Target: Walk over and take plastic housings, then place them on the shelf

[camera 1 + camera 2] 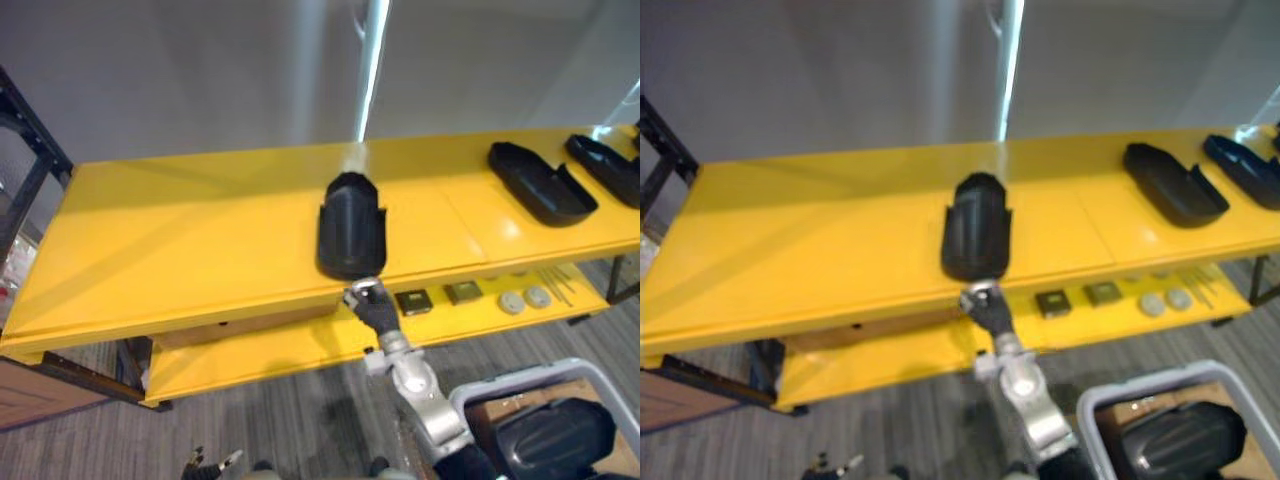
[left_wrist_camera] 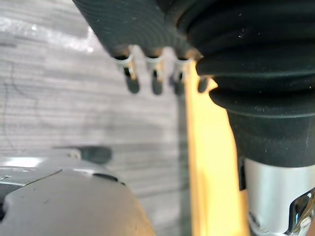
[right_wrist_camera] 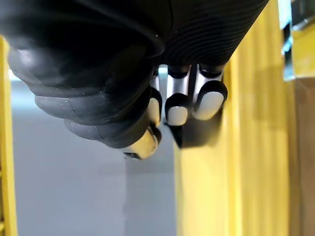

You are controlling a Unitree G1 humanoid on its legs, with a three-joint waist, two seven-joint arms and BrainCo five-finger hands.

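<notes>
L eye view: yellow shelf runs across the frame. Black plastic housing lies on the shelf's top board, about mid-length, near end right at the shelf's front edge. R hand is at that front edge, touching the housing's near end. Second housing lies toward the shelf's right end on the same board. Third housing is just beside it, further right, well apart from the mid one. Shelf's lower board carries small bits under the right half: dark square parts and pale discs, side by side. Grey bin sits in front of the shelf's right half, lower down, w/ a binned housing inside.

R eye view: same layout. R hand is against the near end of the housing at the shelf's front edge.

L wrist view: L hand has fingers hanging loose, roughly straight, nothing in them. Grey floor shows past them, w/ the shelf's yellow edge alongside.

R wrist view: R hand has fingers curled, tips down on the black housing. Thumb is tucked close beside it, and the hand just rests against the housing's end. Yellow shelf board runs next to the hand.
</notes>
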